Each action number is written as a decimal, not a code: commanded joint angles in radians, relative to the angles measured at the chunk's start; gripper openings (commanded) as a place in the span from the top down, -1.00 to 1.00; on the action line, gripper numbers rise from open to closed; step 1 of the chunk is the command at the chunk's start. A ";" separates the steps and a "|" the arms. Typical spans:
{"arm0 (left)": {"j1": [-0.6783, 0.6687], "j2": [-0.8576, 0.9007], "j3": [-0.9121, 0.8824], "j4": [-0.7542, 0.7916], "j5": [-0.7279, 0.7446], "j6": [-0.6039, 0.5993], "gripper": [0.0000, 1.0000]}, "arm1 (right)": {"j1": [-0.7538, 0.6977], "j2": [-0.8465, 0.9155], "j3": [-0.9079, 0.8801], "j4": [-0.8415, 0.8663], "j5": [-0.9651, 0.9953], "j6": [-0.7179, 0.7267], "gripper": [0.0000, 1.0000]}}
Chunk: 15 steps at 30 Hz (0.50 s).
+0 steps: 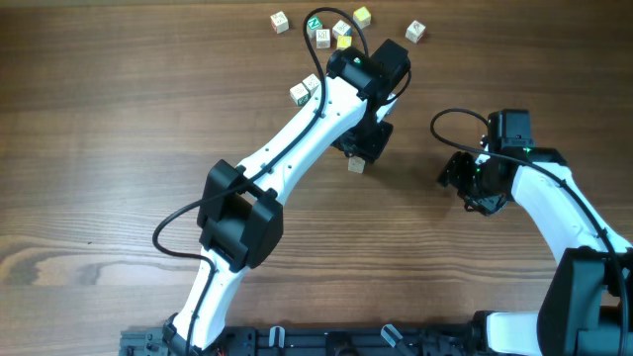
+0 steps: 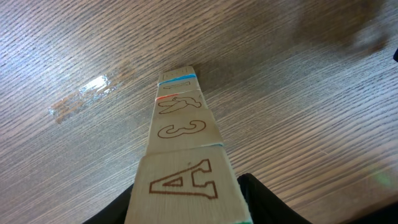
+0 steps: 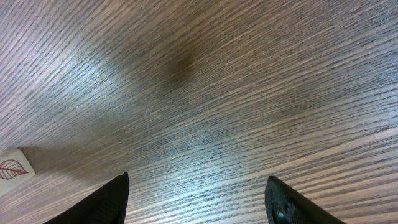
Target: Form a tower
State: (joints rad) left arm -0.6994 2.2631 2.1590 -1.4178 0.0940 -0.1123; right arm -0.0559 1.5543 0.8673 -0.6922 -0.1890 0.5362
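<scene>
A four-cube tower [image 2: 180, 124] was seen standing between the fingers of the left claw [image 2: 186, 202]; whether it was grasped could not be told. The right claw [image 3: 196, 199] was released, empty. Loose cubes [image 1: 280, 20] beyond the left claw were left unstacked.

The tower [image 2: 182, 130] is stood upright near the middle: pale wooden cubes stacked narrowly, faces marked A and 3.

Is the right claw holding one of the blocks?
No, the right claw stands open over the bare wooden table, with nothing between its fingers.
</scene>
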 commanded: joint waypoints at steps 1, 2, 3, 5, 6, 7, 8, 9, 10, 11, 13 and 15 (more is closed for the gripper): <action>-0.004 0.008 -0.003 -0.004 -0.013 -0.009 0.11 | -0.003 0.013 0.008 0.000 0.017 -0.013 -0.40; -0.004 0.008 -0.003 -0.004 -0.014 -0.018 0.10 | -0.003 0.013 0.008 0.000 0.017 -0.013 -0.40; -0.004 0.008 -0.003 -0.004 -0.014 -0.026 0.11 | -0.003 0.013 0.008 0.000 0.017 -0.012 -0.40; -0.004 0.008 -0.003 -0.004 -0.014 -0.027 0.12 | -0.003 0.013 0.008 0.000 0.017 -0.013 -0.40; -0.004 0.008 -0.003 -0.004 -0.014 -0.027 0.12 | -0.003 0.013 0.008 0.000 0.017 -0.013 -0.40; -0.004 0.008 -0.003 -0.004 -0.014 -0.027 0.12 | -0.003 0.013 0.008 0.000 0.017 -0.013 -0.40; -0.004 0.008 -0.003 -0.004 -0.014 -0.027 0.13 | -0.003 0.013 0.008 0.000 0.017 -0.013 -0.40; -0.004 0.008 -0.003 -0.005 -0.014 -0.027 0.15 | -0.003 0.013 0.008 0.000 0.017 -0.013 -0.40; -0.004 0.008 -0.003 -0.005 -0.014 -0.027 0.17 | -0.003 0.013 0.008 0.000 0.017 -0.013 -0.40; -0.004 0.008 -0.003 -0.005 -0.014 -0.027 0.18 | -0.003 0.013 0.008 0.000 0.017 -0.013 -0.40; -0.004 0.008 -0.003 -0.008 -0.014 -0.027 0.18 | -0.003 0.013 0.008 0.000 0.017 -0.013 -0.40; -0.004 0.008 -0.003 -0.011 -0.014 -0.027 0.18 | -0.003 0.013 0.008 0.000 0.017 -0.013 -0.40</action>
State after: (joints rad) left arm -0.6994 2.2631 2.1590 -1.4220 0.0940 -0.1265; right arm -0.0559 1.5543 0.8673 -0.6922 -0.1890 0.5362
